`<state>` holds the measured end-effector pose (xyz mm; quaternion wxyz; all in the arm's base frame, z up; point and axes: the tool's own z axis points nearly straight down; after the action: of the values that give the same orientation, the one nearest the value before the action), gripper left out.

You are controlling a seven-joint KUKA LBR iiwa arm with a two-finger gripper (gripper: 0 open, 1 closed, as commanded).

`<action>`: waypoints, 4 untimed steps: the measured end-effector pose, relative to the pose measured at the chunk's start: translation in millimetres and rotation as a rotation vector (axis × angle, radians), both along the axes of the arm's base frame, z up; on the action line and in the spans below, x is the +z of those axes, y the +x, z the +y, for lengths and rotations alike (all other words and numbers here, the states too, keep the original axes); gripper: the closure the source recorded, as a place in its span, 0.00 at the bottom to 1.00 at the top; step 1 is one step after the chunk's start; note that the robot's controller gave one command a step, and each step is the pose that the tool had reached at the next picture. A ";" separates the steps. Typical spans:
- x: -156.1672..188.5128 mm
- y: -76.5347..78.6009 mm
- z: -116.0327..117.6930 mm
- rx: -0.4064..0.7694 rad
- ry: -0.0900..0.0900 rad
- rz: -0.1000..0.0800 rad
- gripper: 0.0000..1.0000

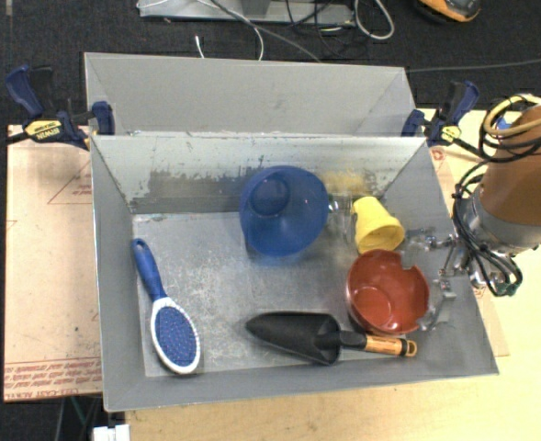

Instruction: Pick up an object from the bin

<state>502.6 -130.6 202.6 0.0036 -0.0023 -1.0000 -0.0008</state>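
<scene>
Red bowl [387, 294] hugs the bin [233, 283] right wall; end effector [438, 269] beside its rim, state unclear.

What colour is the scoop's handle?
The scoop's handle is orange, clearest in the camera view.

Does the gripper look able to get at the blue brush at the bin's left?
Probably yes: the blue brush lies alone on bare floor; the gripper, by the red bowl, would cross above the black scoop.
</scene>
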 end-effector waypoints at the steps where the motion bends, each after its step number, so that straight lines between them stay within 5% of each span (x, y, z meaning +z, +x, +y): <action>1: 4.4 1.8 0.9 0.005 -0.002 -0.008 0.00; 2: -134.6 21.5 -17.2 0.176 0.003 -0.007 0.00; 3: -59.1 2.4 -23.0 0.163 -0.004 -0.020 0.00; 4: -103.3 4.8 -14.4 0.494 0.005 -0.011 0.00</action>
<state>507.4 -145.0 99.3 -0.0017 0.2421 -0.9703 -0.0023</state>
